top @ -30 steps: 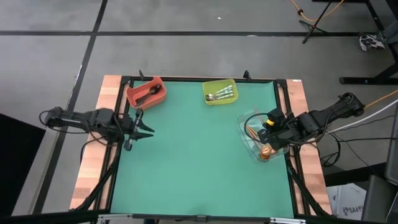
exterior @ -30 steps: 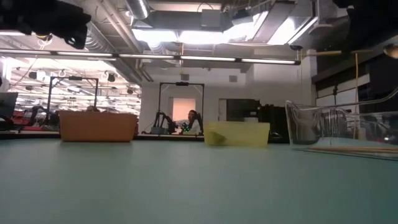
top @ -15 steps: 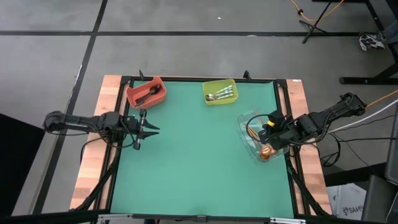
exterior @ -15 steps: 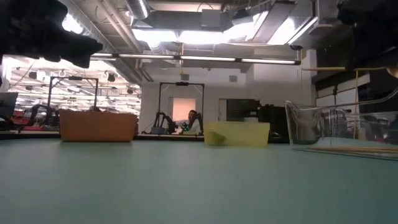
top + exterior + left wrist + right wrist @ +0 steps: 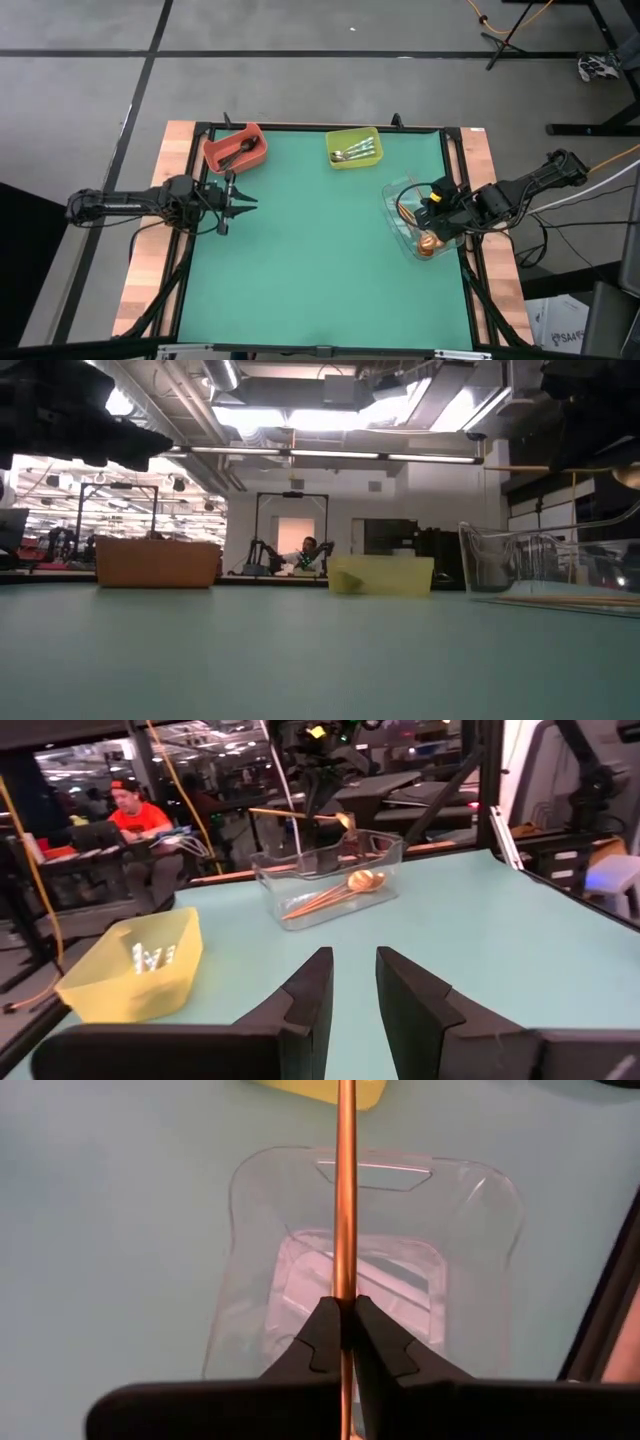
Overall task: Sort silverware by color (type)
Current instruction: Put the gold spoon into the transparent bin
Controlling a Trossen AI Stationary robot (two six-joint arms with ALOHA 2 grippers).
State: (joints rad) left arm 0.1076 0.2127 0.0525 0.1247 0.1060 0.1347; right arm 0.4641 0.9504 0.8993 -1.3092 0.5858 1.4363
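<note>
My right gripper (image 5: 432, 207) hangs over the clear bin (image 5: 400, 232) at the table's right edge, shut on a copper spoon (image 5: 345, 1200). More copper spoons (image 5: 335, 892) lie in that bin. The red bin (image 5: 236, 150) at the far left holds black spoons. The yellow-green bin (image 5: 354, 148) beside it holds silver spoons (image 5: 356, 153). My left gripper (image 5: 243, 200) is open at the table's left edge. It points level toward the right edge, with nothing between its fingers (image 5: 305, 995). My right gripper pinches the copper spoon's slim handle (image 5: 345, 1285) between its two fingertips, coming slanting down from the table's right side. The handle runs straight out ahead of the fingers toward the yellow-green bin. The spoon lies about level, lifted clear above the clear bin.
Green mat (image 5: 310, 260) lies bare between the bins and the near edge. A black frame (image 5: 190, 260) borders the mat. Beyond the table a person (image 5: 135, 815) in an orange shirt sits at a desk, and another person (image 5: 310, 555) sits far back.
My left gripper has sunk and swung round, so it now points level toward the table's right edge; its fingers stay open. My right gripper has come down a little over the clear bin, and the held copper spoon hangs lower than before.
</note>
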